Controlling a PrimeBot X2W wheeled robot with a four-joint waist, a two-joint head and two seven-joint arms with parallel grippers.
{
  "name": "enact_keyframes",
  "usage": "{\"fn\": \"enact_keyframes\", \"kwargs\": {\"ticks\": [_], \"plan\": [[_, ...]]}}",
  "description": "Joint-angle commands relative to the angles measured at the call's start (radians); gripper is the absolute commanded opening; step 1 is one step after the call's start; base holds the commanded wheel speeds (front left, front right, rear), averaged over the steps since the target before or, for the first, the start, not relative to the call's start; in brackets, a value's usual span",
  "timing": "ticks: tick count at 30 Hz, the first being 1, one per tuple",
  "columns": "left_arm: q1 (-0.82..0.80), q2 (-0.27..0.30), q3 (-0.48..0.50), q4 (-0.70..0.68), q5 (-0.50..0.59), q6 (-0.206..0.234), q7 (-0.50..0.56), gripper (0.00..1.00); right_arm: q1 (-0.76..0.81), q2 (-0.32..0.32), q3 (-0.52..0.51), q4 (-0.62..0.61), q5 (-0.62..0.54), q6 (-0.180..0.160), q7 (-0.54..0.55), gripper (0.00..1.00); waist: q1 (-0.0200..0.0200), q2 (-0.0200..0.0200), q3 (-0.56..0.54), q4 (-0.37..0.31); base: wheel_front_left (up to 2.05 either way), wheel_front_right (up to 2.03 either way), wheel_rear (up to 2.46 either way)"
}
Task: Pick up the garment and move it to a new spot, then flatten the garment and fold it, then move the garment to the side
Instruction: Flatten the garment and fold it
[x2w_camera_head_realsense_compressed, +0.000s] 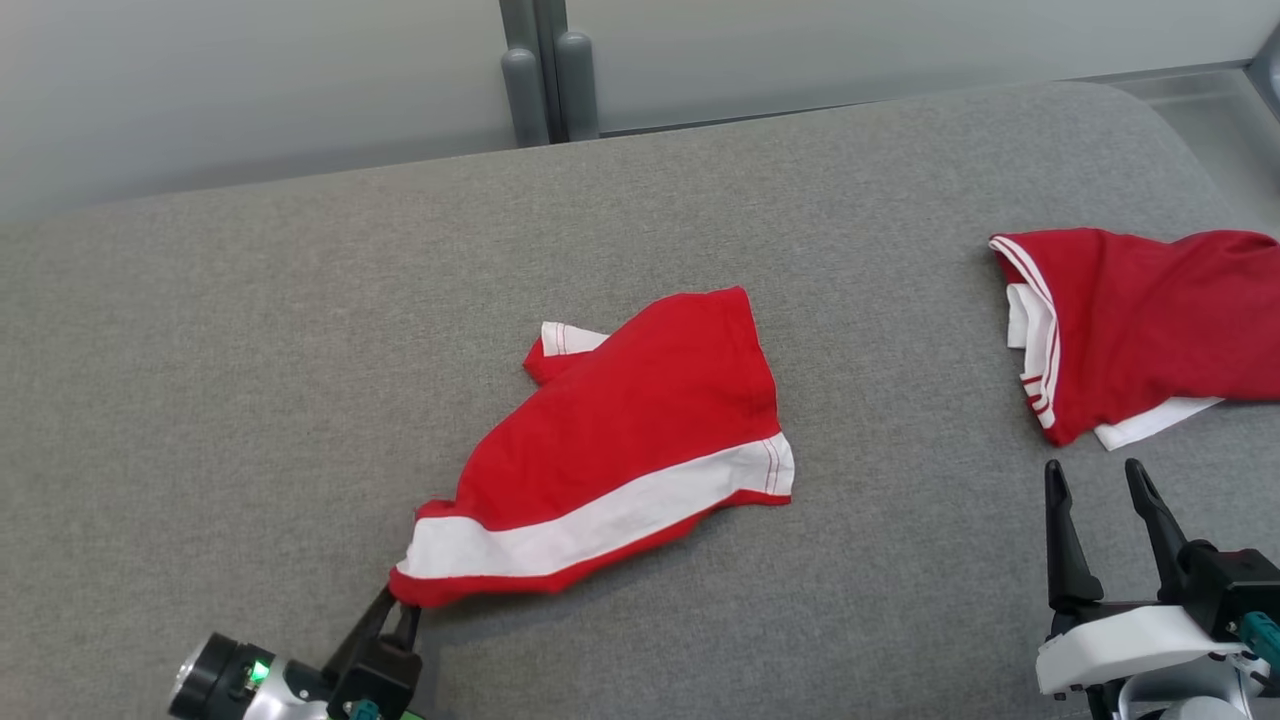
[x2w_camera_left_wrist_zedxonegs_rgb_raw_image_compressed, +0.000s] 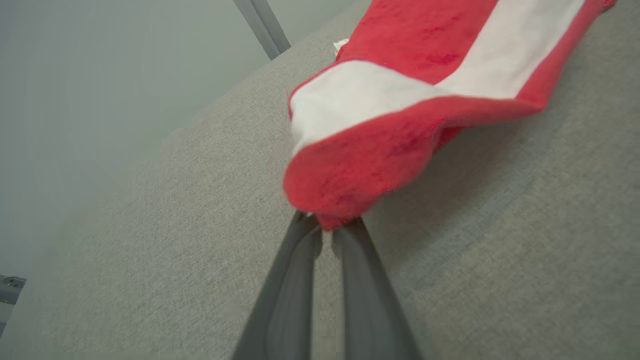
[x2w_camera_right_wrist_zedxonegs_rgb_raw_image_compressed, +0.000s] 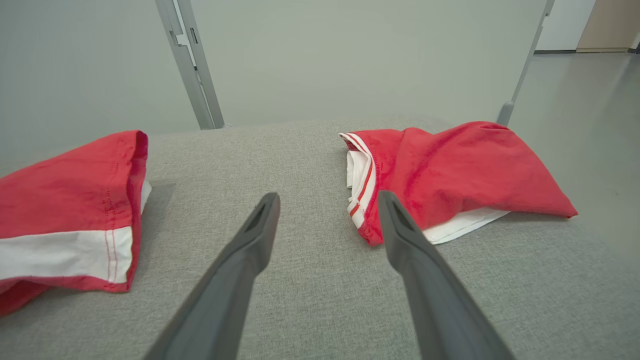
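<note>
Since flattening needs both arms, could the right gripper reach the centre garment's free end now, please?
Probably yes: the right gripper is open, and only bare grey surface separates it from the garment.

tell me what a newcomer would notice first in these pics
The red garment with a white band lies crumpled in the middle of the grey cushion, its near-left corner pinched by the left gripper. A second red garment lies bunched on the right, with the right gripper open and empty just short of it.

No readable text anywhere.
</note>
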Motion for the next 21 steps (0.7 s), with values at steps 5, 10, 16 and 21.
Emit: {"fn": "enact_keyframes", "kwargs": {"ticks": [5, 10, 16, 21], "plan": [[0.005, -0.062, 0.0, 0.032, -0.031, -0.012, -0.022, 0.77, 0.007, -0.002, -0.014, 0.0, -0.025, -0.002, -0.003, 1.0, 0.0, 0.0, -0.009, 0.035, 0.0, 0.0, 0.0], [0.061, -0.087, 0.025, 0.004, -0.08, -0.045, -0.021, 1.0, 0.018, -0.002, -0.014, 0.004, -0.032, -0.002, -0.003, 1.0, 0.0, 0.0, -0.029, 0.05, 0.0, 0.0, 0.0], [0.123, -0.101, 0.083, 0.013, -0.144, -0.081, -0.021, 1.0, 0.027, -0.002, -0.01, 0.004, -0.033, -0.002, -0.003, 1.0, 0.0, 0.0, -0.042, 0.057, 0.0, 0.0, 0.0], [0.141, -0.118, 0.185, -0.018, -0.204, -0.068, -0.021, 1.0, 0.033, -0.002, -0.012, 0.0, -0.038, -0.002, -0.003, 1.0, 0.0, 0.0, -0.045, 0.057, 0.0, 0.0, 0.0]]}}
